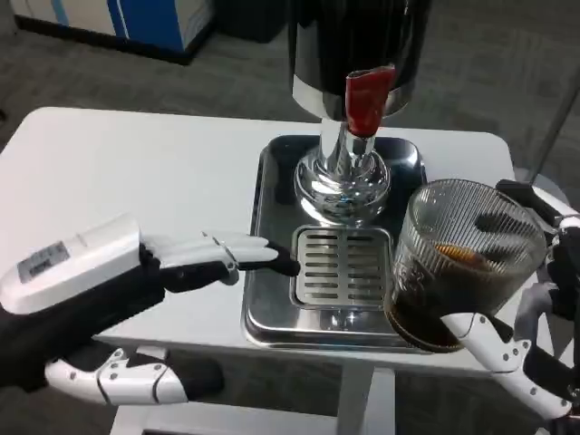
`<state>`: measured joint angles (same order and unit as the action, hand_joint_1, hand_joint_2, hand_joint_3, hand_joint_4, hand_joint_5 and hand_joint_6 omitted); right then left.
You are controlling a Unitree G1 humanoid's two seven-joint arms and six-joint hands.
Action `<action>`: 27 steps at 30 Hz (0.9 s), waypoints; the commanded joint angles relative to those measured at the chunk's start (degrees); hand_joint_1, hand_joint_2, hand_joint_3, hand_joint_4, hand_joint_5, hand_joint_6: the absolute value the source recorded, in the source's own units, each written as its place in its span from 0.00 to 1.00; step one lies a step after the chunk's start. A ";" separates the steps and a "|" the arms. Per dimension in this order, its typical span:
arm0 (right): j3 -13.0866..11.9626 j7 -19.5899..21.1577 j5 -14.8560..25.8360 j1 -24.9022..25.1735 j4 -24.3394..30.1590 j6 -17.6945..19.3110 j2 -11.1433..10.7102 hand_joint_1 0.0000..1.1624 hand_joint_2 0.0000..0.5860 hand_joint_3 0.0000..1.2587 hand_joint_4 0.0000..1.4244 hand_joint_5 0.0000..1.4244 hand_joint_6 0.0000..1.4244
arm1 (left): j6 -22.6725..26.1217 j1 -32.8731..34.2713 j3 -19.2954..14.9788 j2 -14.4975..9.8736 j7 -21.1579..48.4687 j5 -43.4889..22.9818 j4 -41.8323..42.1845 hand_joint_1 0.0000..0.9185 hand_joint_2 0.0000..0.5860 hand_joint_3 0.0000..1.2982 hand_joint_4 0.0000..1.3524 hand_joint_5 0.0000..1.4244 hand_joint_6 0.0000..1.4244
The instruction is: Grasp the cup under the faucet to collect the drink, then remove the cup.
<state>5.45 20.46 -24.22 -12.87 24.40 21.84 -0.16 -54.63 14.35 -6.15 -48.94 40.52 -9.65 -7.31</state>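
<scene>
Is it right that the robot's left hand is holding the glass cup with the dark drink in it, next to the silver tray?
Not quite. In the head view it is the right hand that holds the ribbed glass cup of dark drink beside the silver tray. The left hand holds nothing, its fingers reaching toward the drip grate.

No legible text (hand label (41,265) blurred)

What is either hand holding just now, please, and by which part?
The right hand holds the glass cup by its side wall; the left hand holds nothing.
</scene>
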 commanded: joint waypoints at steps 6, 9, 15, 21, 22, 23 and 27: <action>0.16 -1.68 1.58 -2.30 5.41 2.83 1.12 0.64 0.41 0.56 0.63 0.77 0.96 | 0.23 -2.27 0.15 -0.87 1.20 -1.74 3.40 0.00 0.32 0.15 0.08 0.09 0.25; 0.02 -2.26 1.69 -3.04 6.00 3.00 1.10 0.64 0.41 0.56 0.63 0.77 0.96 | 0.50 -2.36 0.02 -0.87 1.18 -1.94 3.73 0.00 0.32 0.15 0.08 0.09 0.25; -0.63 -3.53 2.17 -4.09 6.88 3.58 0.92 0.64 0.41 0.56 0.63 0.77 0.96 | 0.87 -2.35 -0.50 -1.10 1.17 -2.46 4.29 0.00 0.32 0.15 0.08 0.09 0.25; -1.47 -4.61 3.03 -4.96 7.75 4.01 0.96 0.64 0.41 0.57 0.64 0.77 0.97 | 1.38 -2.64 -0.78 -1.40 1.22 -2.89 4.94 0.00 0.32 0.15 0.08 0.09 0.25; -1.53 -4.73 3.11 -5.10 7.84 4.08 0.97 0.64 0.41 0.57 0.64 0.77 0.97 | 1.45 -2.63 -0.81 -1.40 1.24 -2.95 4.99 0.00 0.32 0.15 0.08 0.09 0.25; -1.58 -4.80 3.21 -5.24 7.86 4.15 1.01 0.64 0.41 0.57 0.64 0.77 0.97 | 1.57 -2.65 -0.90 -1.44 1.25 -3.03 5.07 0.00 0.32 0.15 0.08 0.09 0.25; -1.75 -4.98 3.44 -5.48 7.88 4.49 1.09 0.64 0.41 0.57 0.64 0.77 0.97 | 1.76 -2.79 -1.10 -1.53 1.32 -3.21 5.32 0.00 0.32 0.16 0.08 0.09 0.25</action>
<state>3.71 15.13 -21.81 -18.41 29.86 22.90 0.52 -53.13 12.05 -6.53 -49.37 40.95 -12.21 -2.76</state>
